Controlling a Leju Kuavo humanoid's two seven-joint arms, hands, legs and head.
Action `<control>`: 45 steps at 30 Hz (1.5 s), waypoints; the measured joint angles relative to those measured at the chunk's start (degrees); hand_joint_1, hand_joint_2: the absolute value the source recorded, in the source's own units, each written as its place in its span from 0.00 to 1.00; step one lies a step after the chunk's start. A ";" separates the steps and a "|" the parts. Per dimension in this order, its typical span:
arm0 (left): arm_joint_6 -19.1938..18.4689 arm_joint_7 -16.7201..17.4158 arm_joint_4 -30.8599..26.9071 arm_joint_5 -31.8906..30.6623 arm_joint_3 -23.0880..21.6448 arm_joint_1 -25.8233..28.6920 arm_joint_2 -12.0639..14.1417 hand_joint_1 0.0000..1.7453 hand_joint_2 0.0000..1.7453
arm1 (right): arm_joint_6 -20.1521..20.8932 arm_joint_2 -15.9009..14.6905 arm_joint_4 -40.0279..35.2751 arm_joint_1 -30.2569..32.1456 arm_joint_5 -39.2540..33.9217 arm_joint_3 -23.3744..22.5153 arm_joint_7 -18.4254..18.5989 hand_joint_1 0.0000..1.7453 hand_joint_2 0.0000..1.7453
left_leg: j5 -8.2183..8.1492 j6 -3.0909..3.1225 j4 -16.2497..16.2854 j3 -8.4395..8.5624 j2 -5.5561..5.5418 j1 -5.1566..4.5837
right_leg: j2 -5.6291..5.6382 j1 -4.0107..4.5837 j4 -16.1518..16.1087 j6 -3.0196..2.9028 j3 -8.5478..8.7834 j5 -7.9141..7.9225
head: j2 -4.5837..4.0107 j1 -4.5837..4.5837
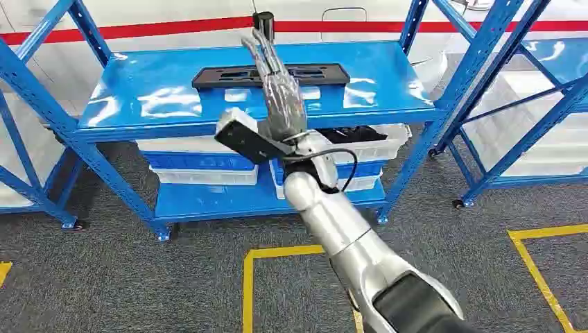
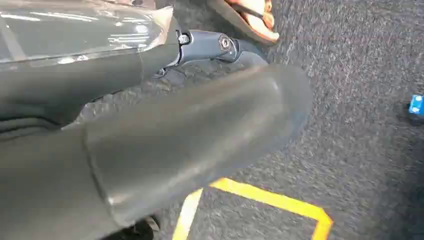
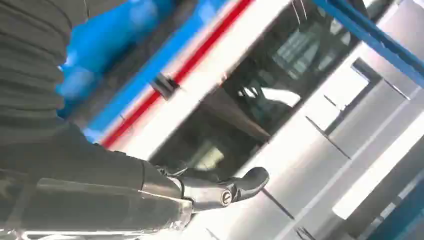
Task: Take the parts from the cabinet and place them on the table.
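Black flat plastic part (image 1: 270, 75), long and rectangular, lies on the top shelf of the blue rack (image 1: 159, 104), at 12 o'clock from the robot. Right hand (image 1: 281, 94) raised over its middle, fingers extended and close together, grasping nothing; contact with the part can't be told. Left hand (image 2: 150, 125) hangs over grey carpet, thumb close to camera; clenched or released, cannot tell. Part looks light, stiff, thin, smooth-faced: likely slippery. Best taken at the near long edge, mid-length, so it doesn't tip. White bins (image 1: 201, 163) sit on the lower shelf.
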 joint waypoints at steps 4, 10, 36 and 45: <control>1.99 0.31 0.42 -3.08 0.98 -0.66 -0.52 0.00 0.00 | 1.81 -0.50 -0.26 -5.00 3.37 0.50 4.02 0.00 1.00 | 0.03 0.00 0.01 -0.02 -0.02 0.00 | 0.00 0.00 0.00 0.06 0.00 0.04 | 0.00 0.00; 3.23 1.22 0.81 -6.09 1.90 -1.88 -0.92 0.00 0.00 | 2.95 -0.68 1.07 -8.99 8.30 1.88 9.37 0.00 1.00 | 0.03 0.00 0.00 -0.05 -0.02 0.00 | 0.00 0.01 0.02 0.06 0.01 0.04 | 0.00 0.00; 3.63 1.46 0.48 -8.32 2.97 -4.35 -1.09 0.00 0.00 | 3.08 -0.24 3.32 -8.36 11.01 0.79 11.78 0.00 1.00 | 0.59 1.27 -0.91 0.22 0.26 0.61 | 0.01 -0.46 3.81 0.15 -2.56 -1.49 | 0.00 0.04; 3.21 1.53 0.26 -8.13 3.37 -4.32 -0.70 0.00 0.00 | 4.43 -1.42 3.52 -8.76 9.35 -0.42 11.12 0.00 1.00 | -1.76 -0.33 0.15 1.19 -0.04 0.35 | -0.08 -0.37 2.47 0.54 -6.23 3.81 | 0.00 0.13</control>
